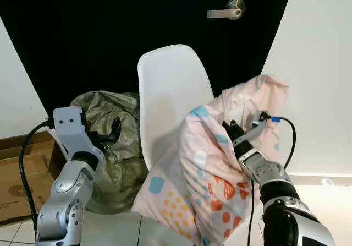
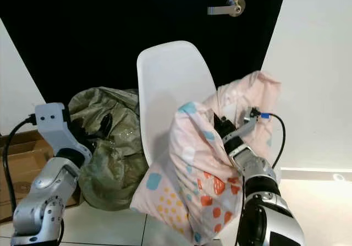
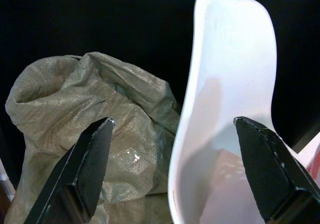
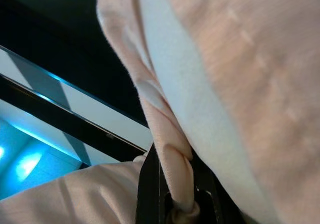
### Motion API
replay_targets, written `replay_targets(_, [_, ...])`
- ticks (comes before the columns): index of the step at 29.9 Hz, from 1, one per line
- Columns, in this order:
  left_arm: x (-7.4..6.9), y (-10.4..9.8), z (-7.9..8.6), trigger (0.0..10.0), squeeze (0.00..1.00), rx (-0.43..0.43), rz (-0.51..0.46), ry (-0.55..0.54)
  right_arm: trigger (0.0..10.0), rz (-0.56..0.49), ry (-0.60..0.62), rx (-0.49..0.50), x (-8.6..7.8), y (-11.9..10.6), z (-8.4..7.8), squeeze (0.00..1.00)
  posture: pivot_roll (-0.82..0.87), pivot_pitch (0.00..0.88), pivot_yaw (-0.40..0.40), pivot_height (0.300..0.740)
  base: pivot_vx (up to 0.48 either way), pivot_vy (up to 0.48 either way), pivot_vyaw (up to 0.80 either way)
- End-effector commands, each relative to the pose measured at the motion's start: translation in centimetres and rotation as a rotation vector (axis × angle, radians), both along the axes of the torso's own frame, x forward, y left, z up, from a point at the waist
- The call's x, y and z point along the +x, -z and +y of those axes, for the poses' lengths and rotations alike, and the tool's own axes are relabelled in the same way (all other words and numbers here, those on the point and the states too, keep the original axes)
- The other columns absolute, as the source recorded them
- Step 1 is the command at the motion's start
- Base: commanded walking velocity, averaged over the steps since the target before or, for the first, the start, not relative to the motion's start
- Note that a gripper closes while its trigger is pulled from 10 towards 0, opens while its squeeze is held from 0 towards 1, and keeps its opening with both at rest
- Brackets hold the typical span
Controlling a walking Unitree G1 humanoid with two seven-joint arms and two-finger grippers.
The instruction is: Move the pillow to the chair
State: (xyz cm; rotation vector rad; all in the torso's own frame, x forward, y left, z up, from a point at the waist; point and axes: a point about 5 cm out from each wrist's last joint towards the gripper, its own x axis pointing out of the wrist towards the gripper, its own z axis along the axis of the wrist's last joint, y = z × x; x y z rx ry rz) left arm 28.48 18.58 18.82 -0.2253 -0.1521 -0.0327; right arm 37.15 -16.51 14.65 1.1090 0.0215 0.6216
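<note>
— Where is the pillow (image 1: 212, 169) held?

— It is carried at the chair's (image 1: 171, 94) front right edge, its lower corner sagging over the seat. A fold of its cover is pinched between the fingers of the right gripper (image 1: 237, 131).

— And the left gripper (image 3: 175, 169)?

— It is kept spread and empty, beside a green sack (image 1: 118, 141).

— The step in hand?

— Placement is judged under way. Next, the pillow must be swung left over the seat, lowered, and then released.

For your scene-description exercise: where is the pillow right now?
In the head views the pillow hangs right of centre, pinched by the right gripper, draped over the right edge of the white chair, its lower end low at the chair's front.
</note>
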Motion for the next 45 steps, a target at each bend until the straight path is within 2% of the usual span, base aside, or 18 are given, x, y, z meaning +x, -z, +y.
replay_targets(1, [-0.1, -0.1, 0.1, 10.0, 0.0, -0.006, -0.009, 0.003, 10.0, -0.004, -0.036, 0.043, 0.0, -0.1, 1.1, 0.0, -0.11, 0.036, -0.022, 0.57, 0.0, 0.0, 0.0])
replay_targets(7, [0.0, -0.4, 0.0, 10.0, 0.0, 0.027, -0.017, 0.017, 10.0, 0.015, -0.051, -0.004, 0.2, 0.0, 2.2, 0.0, -0.11, 0.031, -0.022, 0.57, 0.0, 0.0, 0.0])
replay_targets(15, [-0.1, -0.5, -0.4, 10.0, 0.0, 0.073, -0.014, 0.113, 10.0, 0.091, 0.018, -0.107, 0.1, 1.5, 1.8, 0.0, -0.11, 0.031, -0.02, 0.57, 0.0, 0.0, 0.0])
replay_targets(17, [-0.2, -0.7, -0.8, 10.0, 0.0, 0.091, -0.017, 0.201, 10.0, 0.112, 0.042, -0.137, 0.1, 1.9, 1.3, 0.0, -0.11, 0.034, -0.019, 0.57, 0.0, 0.0, 0.0])
replay_targets(18, [-0.5, -0.3, -1.4, 10.0, 0.0, 0.124, 0.024, 0.329, 10.0, 0.132, 0.067, -0.153, 0.1, 2.2, 0.8, 0.0, -0.11, 0.037, -0.019, 0.57, 0.0, 0.0, 0.0])
replay_targets(19, [-0.5, -0.3, -1.4, 10.0, 0.0, 0.124, 0.024, 0.329, 10.0, 0.132, 0.067, -0.153, 0.1, 2.2, 0.8, 0.0, -0.11, 0.037, -0.019, 0.57, 0.0, 0.0, 0.0])
replay_targets(20, [-0.8, 0.9, -1.5, 10.0, 0.0, 0.114, 0.123, 0.403, 10.0, 0.145, 0.09, -0.178, 0.1, 2.4, 0.2, 0.0, -0.11, 0.039, -0.014, 0.57, 0.0, 0.0, 0.0])
replay_targets(22, [-0.7, 3.6, -0.3, 10.0, 0.0, -0.025, 0.312, 0.371, 10.0, 0.154, 0.113, -0.187, 0.0, 2.4, -0.4, 0.0, -0.11, 0.041, -0.011, 0.57, 0.0, 0.0, 0.0])
replay_targets(23, [-0.7, 3.6, -0.3, 10.0, 0.0, -0.025, 0.312, 0.371, 10.0, 0.154, 0.113, -0.187, 0.0, 2.4, -0.4, 0.0, -0.11, 0.041, -0.011, 0.57, 0.0, 0.0, 0.0])
replay_targets(25, [-0.7, 6.4, 0.6, 10.0, 0.0, -0.236, 0.439, 0.259, 10.0, 0.148, 0.118, -0.196, 0.1, 2.3, -0.7, 0.0, -0.11, 0.047, -0.01, 0.57, 0.0, 0.0, 0.0])
replay_targets(26, [-0.7, 6.4, 0.6, 10.0, 0.0, -0.236, 0.439, 0.259, 10.0, 0.148, 0.118, -0.196, 0.1, 2.3, -0.7, 0.0, -0.11, 0.047, -0.01, 0.57, 0.0, 0.0, 0.0])
replay_targets(28, [-0.8, 7.8, 0.7, 10.0, 0.0, -0.345, 0.484, 0.206, 10.0, 0.142, 0.119, -0.202, 0.1, 2.2, -0.8, 0.0, -0.11, 0.047, -0.01, 0.57, 0.0, 0.0, 0.0])
replay_targets(32, [-0.6, 8.8, 0.9, 10.0, 0.0, -0.377, 0.503, 0.175, 10.0, 0.133, 0.12, -0.204, 0.2, 1.9, -0.8, 0.0, -0.12, 0.056, -0.012, 0.57, 0.0, 0.0, 0.0])
replay_targets(33, [-0.3, 10.2, 1.0, 10.0, 0.0, -0.428, 0.53, 0.144, 10.0, 0.118, 0.118, -0.206, 0.3, 1.5, -0.8, 0.0, -0.12, 0.058, -0.014, 0.57, 0.0, 0.0, 0.0])
replay_targets(37, [0.4, 11.3, 1.1, 10.0, 0.0, -0.566, 0.521, 0.169, 10.0, 0.082, 0.097, -0.199, 0.6, 0.7, -0.3, 0.0, -0.12, 0.061, -0.015, 0.57, 0.0, 0.0, 0.0])
replay_targets(41, [0.6, 11.2, 1.0, 10.0, 0.0, -0.594, 0.506, 0.18, 10.0, 0.074, 0.091, -0.2, 0.6, 0.5, -0.2, 0.0, -0.12, 0.061, -0.015, 0.57, 0.0, 0.0, 0.0])
replay_targets(42, [1.1, 11.9, 1.1, 10.0, 0.0, -0.664, 0.52, 0.181, 10.0, 0.048, 0.079, -0.195, 0.8, -0.2, 0.1, 0.0, -0.13, 0.07, -0.013, 0.57, 0.0, 0.0, 0.0])
replay_targets(45, [1.6, 12.7, 1.0, 10.0, 0.0, -0.711, 0.525, 0.194, 10.0, 0.022, 0.067, -0.186, 0.8, -0.8, 0.2, 0.0, -0.14, 0.075, -0.011, 0.57, 0.0, 0.0, 0.0])
